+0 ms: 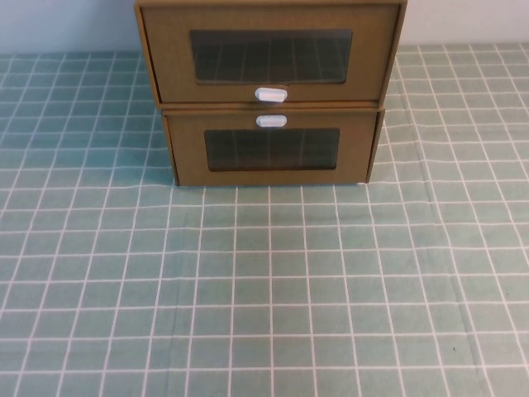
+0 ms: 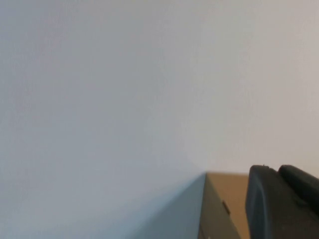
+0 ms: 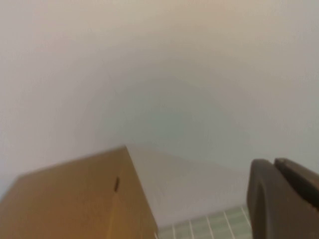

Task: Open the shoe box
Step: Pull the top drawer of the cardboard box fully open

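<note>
Green checked table [image 1: 264,289] up front; at its far edge, upper shoe box [image 1: 270,54] atop lower shoe box [image 1: 273,150], both shut. Right pincer [image 3: 275,167] hangs closed, empty, beside them; left pincer [image 2: 277,173] too, opening I cannot tell.

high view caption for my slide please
upper shoe box stacked on lower shoe box, both closed, on a green checked tablecloth; left claw and right claw out of frame

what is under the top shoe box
A second shoe box, front closed, on the checked cloth. Its dark window hides the inside. Near the top box hang the left gripper and right gripper.
</note>
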Motion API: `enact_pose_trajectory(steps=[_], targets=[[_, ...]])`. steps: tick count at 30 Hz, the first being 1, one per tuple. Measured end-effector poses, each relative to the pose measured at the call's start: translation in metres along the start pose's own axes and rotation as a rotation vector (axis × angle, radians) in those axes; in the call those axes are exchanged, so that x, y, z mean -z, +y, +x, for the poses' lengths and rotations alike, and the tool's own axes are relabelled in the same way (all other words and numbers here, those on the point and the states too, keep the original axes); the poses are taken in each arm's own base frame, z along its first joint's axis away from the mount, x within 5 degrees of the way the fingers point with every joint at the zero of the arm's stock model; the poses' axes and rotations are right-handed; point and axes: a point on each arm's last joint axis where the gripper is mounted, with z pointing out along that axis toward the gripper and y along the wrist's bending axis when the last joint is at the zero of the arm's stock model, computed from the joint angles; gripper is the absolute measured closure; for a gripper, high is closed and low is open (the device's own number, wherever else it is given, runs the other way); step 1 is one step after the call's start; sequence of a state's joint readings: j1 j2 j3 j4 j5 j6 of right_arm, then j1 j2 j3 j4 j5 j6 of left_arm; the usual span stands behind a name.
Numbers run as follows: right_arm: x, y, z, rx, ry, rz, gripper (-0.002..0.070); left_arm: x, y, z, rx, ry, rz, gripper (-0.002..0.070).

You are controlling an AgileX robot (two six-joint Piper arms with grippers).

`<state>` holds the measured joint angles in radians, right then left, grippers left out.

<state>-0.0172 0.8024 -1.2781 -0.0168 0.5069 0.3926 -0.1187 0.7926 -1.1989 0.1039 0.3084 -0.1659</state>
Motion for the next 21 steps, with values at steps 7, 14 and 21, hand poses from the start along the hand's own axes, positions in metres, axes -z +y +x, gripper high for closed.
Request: enact_pose_trajectory(steps=[7, 14, 21], targets=[[-0.081, -0.008, 0.038, -0.067, 0.205, 0.035, 0.0689, -0.082, -0.001, 0.058, 0.091, 0.225, -0.002, 0.0679], [-0.137, 0.016, 0.1, 0.187, 0.452, -0.142, 0.0689, -0.134, -0.014, 0.107, 0.27, 0.401, 0.04, 0.0679], [-0.159, 0.067, 0.173, 0.604, 0.608, -0.484, 0.0689, -0.19, -0.06, 0.113, 0.078, 0.537, 0.284, 0.0679]])
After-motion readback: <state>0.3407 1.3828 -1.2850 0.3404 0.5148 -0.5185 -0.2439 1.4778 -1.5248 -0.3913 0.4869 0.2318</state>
